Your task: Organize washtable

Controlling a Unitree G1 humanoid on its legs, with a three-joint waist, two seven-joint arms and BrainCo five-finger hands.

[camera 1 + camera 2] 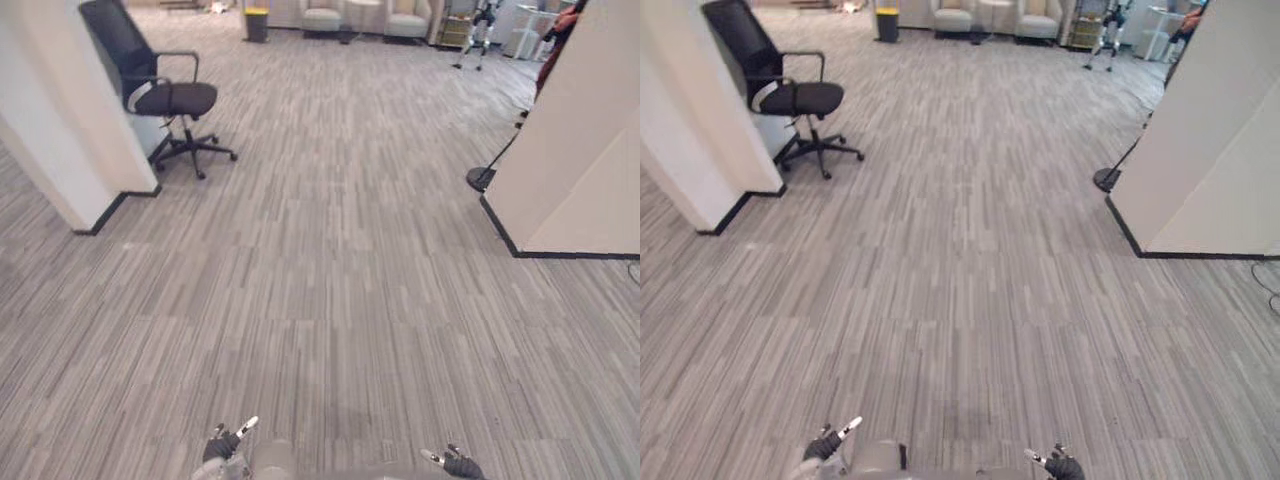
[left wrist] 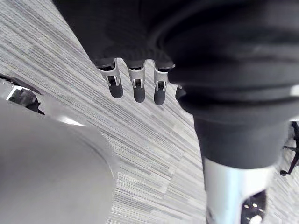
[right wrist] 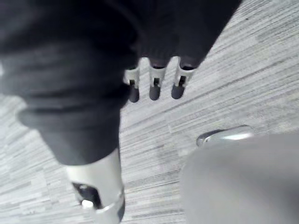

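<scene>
I am looking down at a grey striped carpet floor (image 1: 330, 290) in an open room. My left hand (image 1: 225, 441) hangs low at the near edge of the eye views, its fingers (image 2: 135, 87) relaxed and straight above the carpet, holding nothing. My right hand (image 1: 458, 463) hangs on the other side. Its fingers (image 3: 154, 88) are also straight and empty.
A black office chair (image 1: 167, 97) stands at the far left beside a white wall corner (image 1: 70, 150). A beige partition (image 1: 575, 150) rises on the right with a round black stand base (image 1: 480, 179) by it. Armchairs (image 1: 322, 17) and a yellow-topped bin (image 1: 256, 22) sit far back.
</scene>
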